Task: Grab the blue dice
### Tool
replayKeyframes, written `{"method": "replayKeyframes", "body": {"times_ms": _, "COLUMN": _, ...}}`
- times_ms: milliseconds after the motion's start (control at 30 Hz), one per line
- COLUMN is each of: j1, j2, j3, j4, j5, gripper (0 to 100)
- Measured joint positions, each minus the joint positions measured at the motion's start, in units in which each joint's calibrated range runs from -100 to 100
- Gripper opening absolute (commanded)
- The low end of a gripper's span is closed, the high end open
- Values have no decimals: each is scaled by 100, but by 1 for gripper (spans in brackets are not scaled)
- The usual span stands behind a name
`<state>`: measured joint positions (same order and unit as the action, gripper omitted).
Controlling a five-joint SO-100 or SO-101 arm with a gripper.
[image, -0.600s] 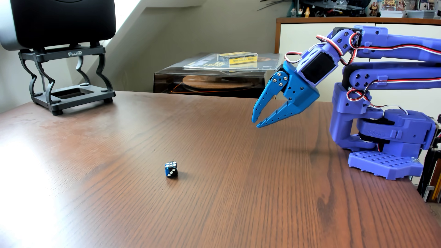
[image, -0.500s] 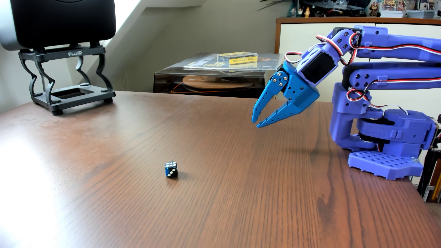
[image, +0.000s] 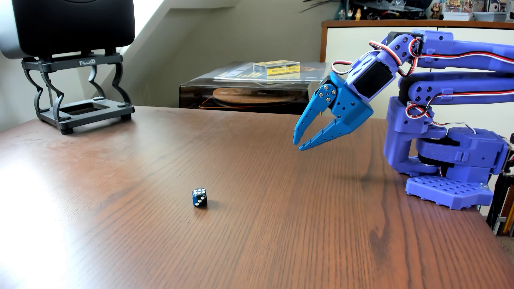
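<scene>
The blue dice [image: 199,197] is a tiny dark blue cube with white pips. It rests alone on the brown wooden table [image: 139,250], a little left of centre and near the front. My bright blue gripper [image: 298,145] hangs above the table to the right of the dice and farther back, well apart from it. Its fingers point down and to the left. The fingertips nearly meet, with a wedge-shaped gap higher up, and nothing is between them. The arm folds back to its base [image: 447,189] at the table's right edge.
A black speaker on a black stand [image: 80,91] sits at the table's back left corner. A turntable with a clear lid [image: 247,94] stands behind the table's far edge. A strong glare patch covers the table's front left.
</scene>
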<state>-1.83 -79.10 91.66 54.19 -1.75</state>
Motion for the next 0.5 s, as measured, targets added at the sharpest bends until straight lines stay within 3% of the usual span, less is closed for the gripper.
{"method": "replayKeyframes", "body": {"times_ms": 500, "j1": 98, "j2": 0, "j3": 0, "j4": -104, "j5": 193, "gripper": 4}}
